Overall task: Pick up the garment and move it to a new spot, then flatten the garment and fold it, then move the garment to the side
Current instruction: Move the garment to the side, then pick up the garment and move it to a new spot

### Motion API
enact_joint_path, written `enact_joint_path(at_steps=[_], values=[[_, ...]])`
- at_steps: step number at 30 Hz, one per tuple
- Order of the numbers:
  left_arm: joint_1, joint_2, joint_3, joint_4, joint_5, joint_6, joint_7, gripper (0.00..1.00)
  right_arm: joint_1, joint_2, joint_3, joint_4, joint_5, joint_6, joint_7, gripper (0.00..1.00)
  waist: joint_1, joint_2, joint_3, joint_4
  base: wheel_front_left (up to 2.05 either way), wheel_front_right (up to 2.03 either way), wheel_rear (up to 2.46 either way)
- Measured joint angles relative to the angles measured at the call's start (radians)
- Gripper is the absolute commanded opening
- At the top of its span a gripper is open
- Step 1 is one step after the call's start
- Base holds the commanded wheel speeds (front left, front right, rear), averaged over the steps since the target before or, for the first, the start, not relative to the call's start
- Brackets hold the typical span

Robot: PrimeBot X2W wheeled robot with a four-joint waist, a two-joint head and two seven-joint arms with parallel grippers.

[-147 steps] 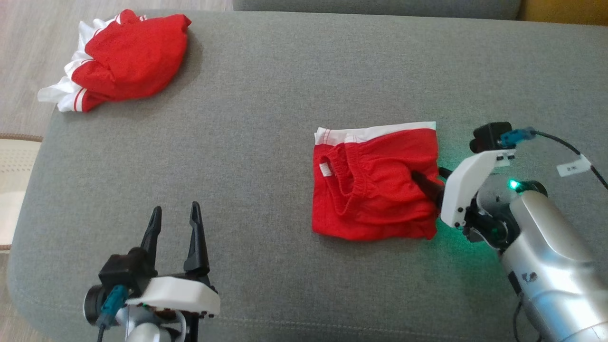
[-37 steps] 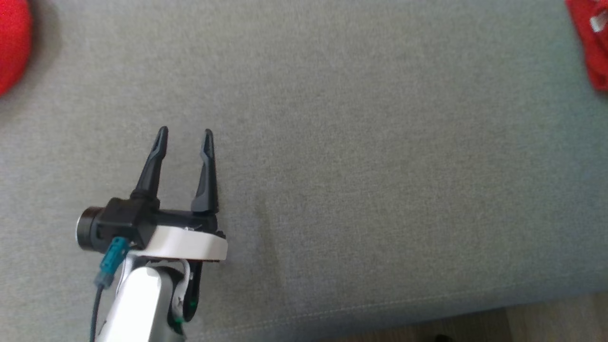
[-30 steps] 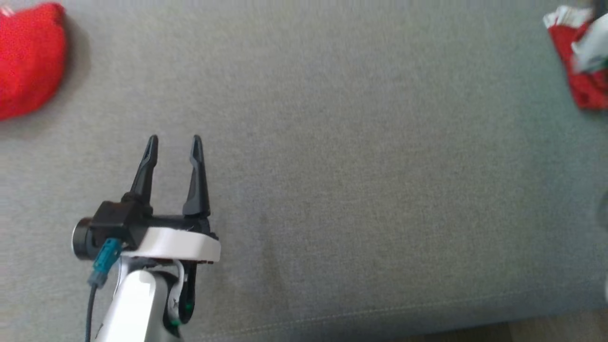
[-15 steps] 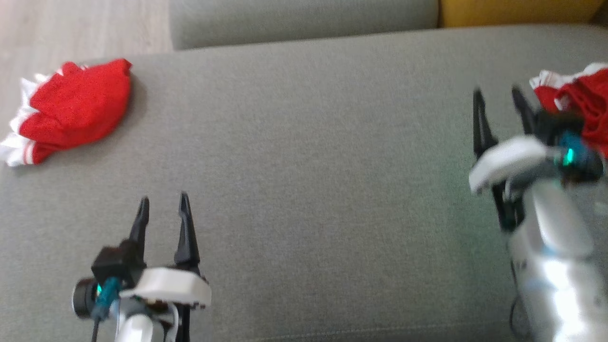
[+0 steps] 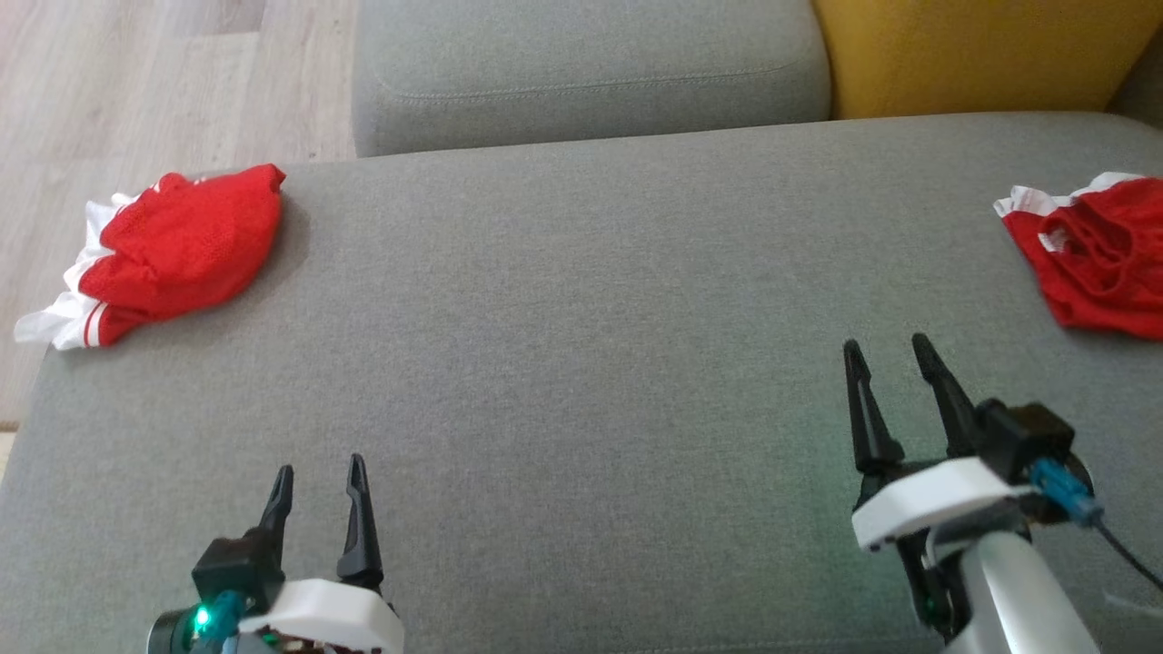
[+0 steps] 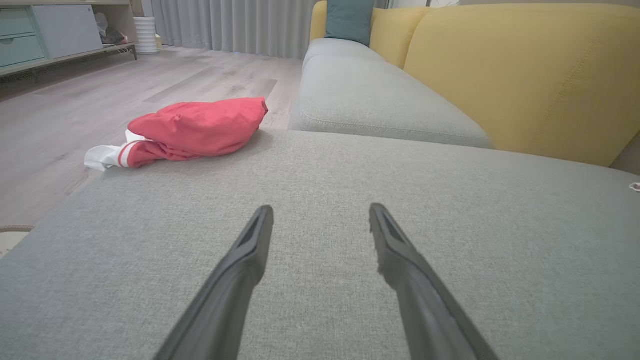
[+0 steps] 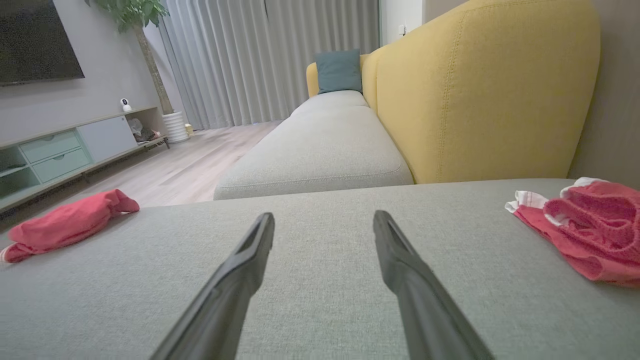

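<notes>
My left claw (image 5: 320, 465) hangs low over the near part of the grey sofa seat (image 5: 581, 345), its two dark fingers spread apart with nothing between them. My right claw (image 5: 885, 342) sits over the same seat, a little further in, and its fingers are likewise apart and empty. Between the two claws I see plain grey fabric. The folded red garment (image 5: 1099, 254) lies ahead of the right claw and off to its right, well apart from it. It rests flat on the seat near the right end, with a white strip along its far edge. Ahead of the left claw and off to its left, also well apart, a crumpled red and white garment (image 5: 173, 245) sits at the seat's far left corner, its white striped edge reaching the seat's edge above the wooden floor (image 5: 136, 82). Beyond both claws comes a second grey cushion (image 5: 581, 73), and the yellow backrest (image 5: 972, 54) stands past the right claw.
</notes>
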Motion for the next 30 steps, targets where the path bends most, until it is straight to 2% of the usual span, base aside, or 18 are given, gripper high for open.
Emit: enact_joint_path(at_steps=[6,30], values=[[0.0,-0.001,0.011,0.011,-0.009,-0.005,0.0,1.0,0.071,0.001,0.017,-0.071,0.039,0.0,0.002,1.0,0.0,0.0,-0.006,-0.008,0.0,0.0,0.0],[0.0,-0.003,0.014,0.03,-0.01,-0.018,0.0,1.0,0.092,0.001,0.042,-0.096,0.046,0.0,0.021,1.0,0.0,0.0,0.0,0.011,0.0,0.0,0.0]])
